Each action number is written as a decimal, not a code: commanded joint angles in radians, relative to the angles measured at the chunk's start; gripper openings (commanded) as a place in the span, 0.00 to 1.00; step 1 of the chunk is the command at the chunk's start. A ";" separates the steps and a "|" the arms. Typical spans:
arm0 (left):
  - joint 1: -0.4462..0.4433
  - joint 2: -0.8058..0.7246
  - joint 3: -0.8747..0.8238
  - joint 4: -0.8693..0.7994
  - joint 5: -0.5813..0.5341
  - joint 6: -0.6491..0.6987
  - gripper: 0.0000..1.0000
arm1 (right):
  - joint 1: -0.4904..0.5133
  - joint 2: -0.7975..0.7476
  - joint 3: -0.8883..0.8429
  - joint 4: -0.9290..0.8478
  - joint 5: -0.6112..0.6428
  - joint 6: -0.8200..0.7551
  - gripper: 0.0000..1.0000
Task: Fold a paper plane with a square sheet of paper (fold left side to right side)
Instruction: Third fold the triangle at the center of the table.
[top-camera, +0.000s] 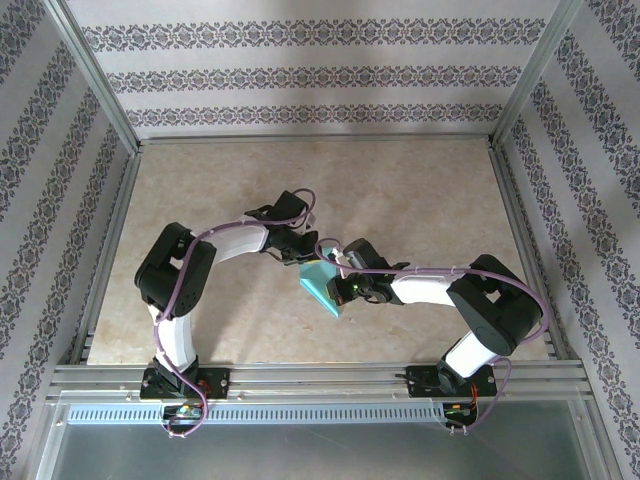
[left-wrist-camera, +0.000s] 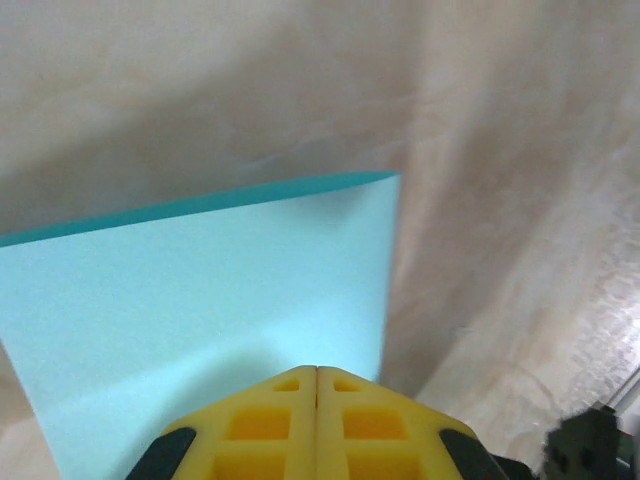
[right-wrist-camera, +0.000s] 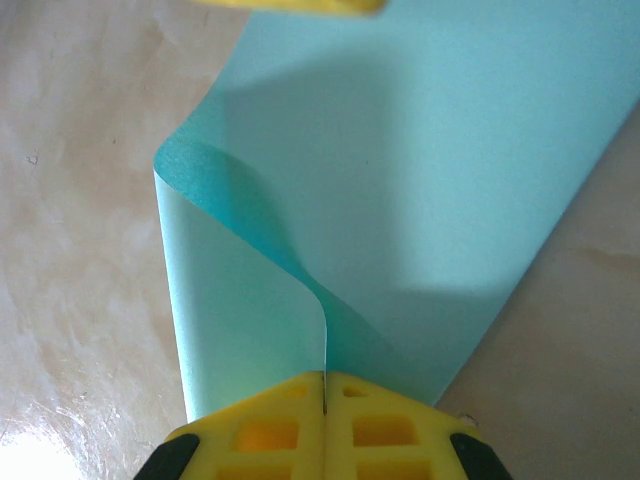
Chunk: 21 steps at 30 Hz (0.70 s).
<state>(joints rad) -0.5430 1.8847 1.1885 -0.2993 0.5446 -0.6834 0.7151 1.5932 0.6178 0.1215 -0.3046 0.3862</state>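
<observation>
Fingers (left-wrist-camera: 262, 425) of the left gripper (left-wrist-camera: 317, 372) are pressed together with no gap, over the face of the square sheet of paper (right-wrist-camera: 420, 180), which spreads away from them as a flat cyan panel. The sheet sits between the two arms near the middle of the tan table (top-camera: 420, 200), partly lifted. To its right, the right gripper (right-wrist-camera: 325, 380) is likewise clamped tight. A sheet edge runs into the seam between its yellow fingers, and the paper bows in a soft loop on their left.
</observation>
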 joint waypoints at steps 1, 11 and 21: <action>0.003 -0.019 0.015 -0.045 -0.008 0.029 0.04 | -0.004 0.020 0.006 -0.038 -0.014 -0.024 0.00; -0.001 0.072 -0.046 0.009 0.011 0.005 0.02 | -0.002 0.003 0.019 -0.035 -0.025 -0.014 0.00; 0.000 0.098 -0.044 -0.044 -0.035 0.042 0.01 | -0.005 -0.043 0.020 -0.042 -0.025 -0.005 0.00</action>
<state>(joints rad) -0.5415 1.9453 1.1519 -0.2871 0.5533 -0.6773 0.7151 1.5757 0.6201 0.0967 -0.3157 0.3870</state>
